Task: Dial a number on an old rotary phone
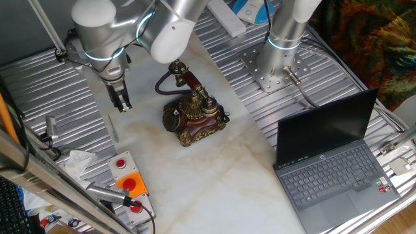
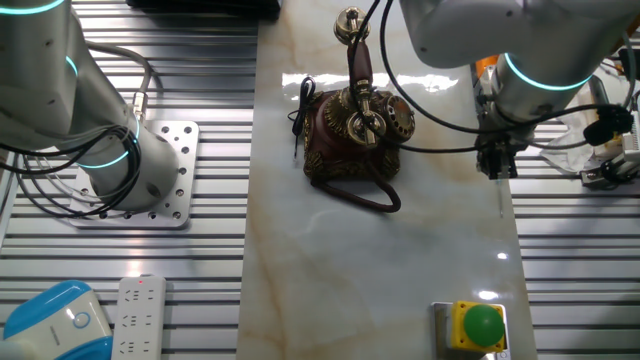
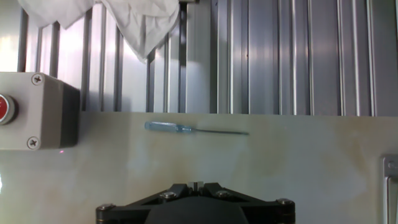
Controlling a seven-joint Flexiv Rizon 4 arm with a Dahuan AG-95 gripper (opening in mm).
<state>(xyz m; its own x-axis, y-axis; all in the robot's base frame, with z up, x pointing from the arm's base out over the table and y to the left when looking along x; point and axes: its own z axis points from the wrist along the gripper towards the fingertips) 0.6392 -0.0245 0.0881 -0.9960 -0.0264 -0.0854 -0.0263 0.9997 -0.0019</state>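
Note:
The old rotary phone (image 1: 192,116) stands on the marble board, dark red with brass trim, its round dark dial facing front-left and the handset (image 1: 189,79) on the cradle. It also shows in the other fixed view (image 2: 352,135), with its black cord looping in front. My gripper (image 1: 121,101) hangs left of the phone, apart from it, fingers together and empty; it also shows in the other fixed view (image 2: 497,160). In the hand view the phone is out of view; the closed fingertips (image 3: 196,185) show at the bottom edge.
A thin blue-handled screwdriver (image 3: 196,129) lies on the board below my gripper. A grey button box (image 3: 34,111) and crumpled tissue (image 3: 124,18) lie nearby. An open laptop (image 1: 335,156) sits at the right. A second arm's base (image 1: 281,62) stands behind.

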